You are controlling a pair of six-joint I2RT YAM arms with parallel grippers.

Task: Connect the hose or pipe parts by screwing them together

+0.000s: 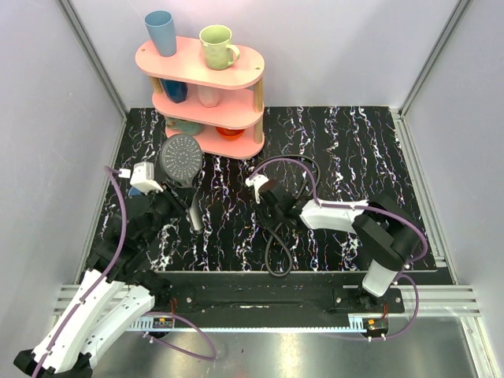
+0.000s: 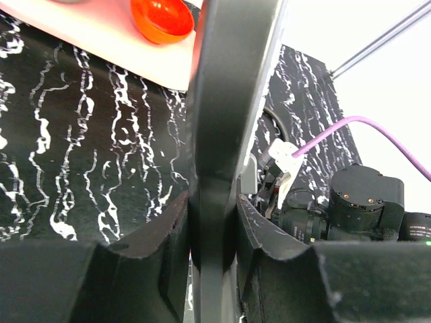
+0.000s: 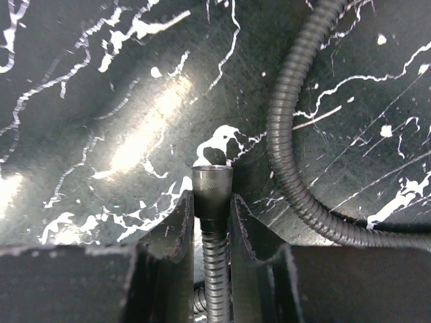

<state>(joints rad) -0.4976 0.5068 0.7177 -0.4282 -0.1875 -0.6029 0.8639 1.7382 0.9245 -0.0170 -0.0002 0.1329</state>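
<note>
The shower head [image 1: 182, 157] has a round grey perforated face and a dark handle [image 2: 225, 101] that slopes down toward the table's middle. My left gripper [image 1: 176, 205] is shut on that handle, and in the left wrist view both fingers [image 2: 168, 229] press its sides. The black hose [image 1: 275, 253] loops across the table in front of my right arm. Its metal end nut [image 3: 213, 188] sits between the fingers of my right gripper [image 3: 212, 214], which touch it on both sides. The nut's open end points at the marbled table. Another stretch of the hose [image 3: 283, 121] curves past on the right.
A pink three-tier shelf [image 1: 206, 87] stands at the back left just behind the shower head, with a blue cup [image 1: 161, 33] and a green mug [image 1: 217, 46] on top and an orange bowl [image 2: 161, 17] on its lowest tier. Grey walls close in both sides.
</note>
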